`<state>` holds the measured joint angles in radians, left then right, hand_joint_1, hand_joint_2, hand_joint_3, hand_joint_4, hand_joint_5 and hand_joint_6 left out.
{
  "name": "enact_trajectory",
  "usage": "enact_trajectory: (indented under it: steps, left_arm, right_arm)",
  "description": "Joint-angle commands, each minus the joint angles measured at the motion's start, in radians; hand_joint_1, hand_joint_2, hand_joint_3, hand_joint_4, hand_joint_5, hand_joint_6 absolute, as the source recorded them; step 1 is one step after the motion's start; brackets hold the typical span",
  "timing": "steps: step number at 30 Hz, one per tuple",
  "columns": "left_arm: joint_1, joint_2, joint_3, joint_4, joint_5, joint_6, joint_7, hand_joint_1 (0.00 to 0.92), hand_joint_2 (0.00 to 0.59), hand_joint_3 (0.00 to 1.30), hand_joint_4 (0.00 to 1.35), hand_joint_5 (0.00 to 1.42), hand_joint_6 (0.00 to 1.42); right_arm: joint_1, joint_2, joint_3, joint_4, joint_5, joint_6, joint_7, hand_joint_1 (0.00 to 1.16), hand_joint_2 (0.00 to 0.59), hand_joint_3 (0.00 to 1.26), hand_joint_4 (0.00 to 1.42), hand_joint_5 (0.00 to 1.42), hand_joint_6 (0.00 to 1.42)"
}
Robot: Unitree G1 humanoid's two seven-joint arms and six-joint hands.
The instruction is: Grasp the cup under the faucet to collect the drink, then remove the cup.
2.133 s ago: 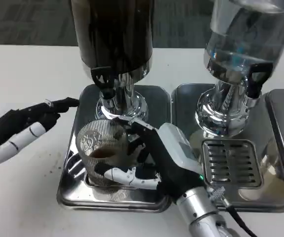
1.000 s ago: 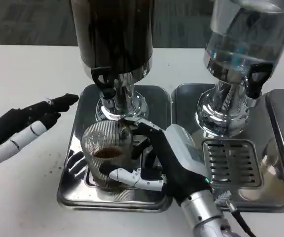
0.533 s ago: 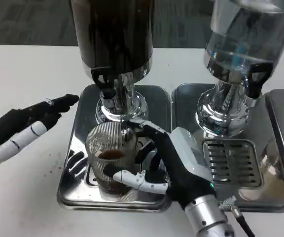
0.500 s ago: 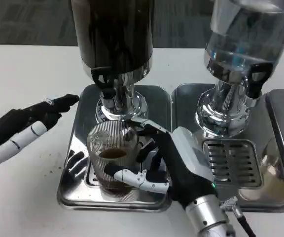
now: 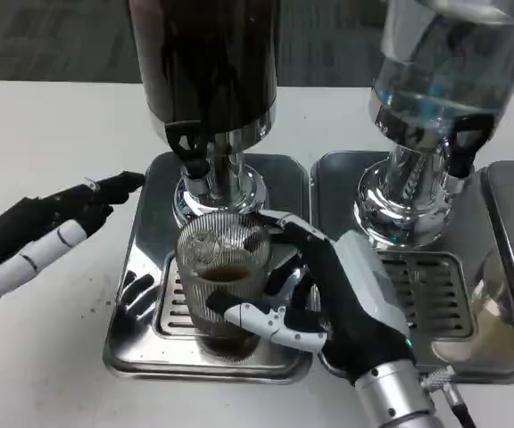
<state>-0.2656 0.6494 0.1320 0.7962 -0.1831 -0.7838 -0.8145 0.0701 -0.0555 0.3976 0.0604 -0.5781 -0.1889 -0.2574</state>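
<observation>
From the head view, a ribbed clear glass cup (image 5: 224, 272) holding a little brown drink sits over the steel drip tray (image 5: 145, 334), below the black faucet (image 5: 190, 143) of a dispenser full of dark liquid (image 5: 205, 58). The right hand (image 5: 333, 299) wraps its fingers around the cup. The left hand (image 5: 47, 232) hovers beside the tray, fingers extended together, holding nothing. A second dispenser (image 5: 444, 67) contains clear water.

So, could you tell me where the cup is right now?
The cup is in the right hand, above the left drip tray, just below the dark dispenser's faucet.
</observation>
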Motion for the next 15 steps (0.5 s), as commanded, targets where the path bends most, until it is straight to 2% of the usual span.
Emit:
enact_trajectory:
  steps: [1, 7, 15]
  left_arm:
    - [0.008, -0.006, -0.006, -0.014, 0.005, -0.016, -0.013, 0.000, 0.234, 0.17, 0.10, 0.10, 0.12]
    - [0.015, -0.007, -0.004, -0.027, -0.003, -0.020, -0.019, 0.000, 0.234, 0.17, 0.10, 0.10, 0.12]
    - [0.066, -0.007, 0.003, -0.120, -0.031, -0.027, -0.039, 0.000, 0.234, 0.17, 0.10, 0.10, 0.12]
  right_arm:
    - [0.024, -0.007, -0.015, -0.072, 0.022, -0.034, -0.005, 0.62, 0.297, 0.47, 0.57, 0.75, 1.02]
    - [0.051, -0.019, -0.025, -0.113, 0.022, -0.031, -0.009, 0.61, 0.303, 0.48, 0.58, 0.76, 1.04]
    - [0.070, -0.028, -0.046, -0.154, 0.037, -0.027, 0.006, 0.61, 0.305, 0.48, 0.58, 0.76, 1.04]
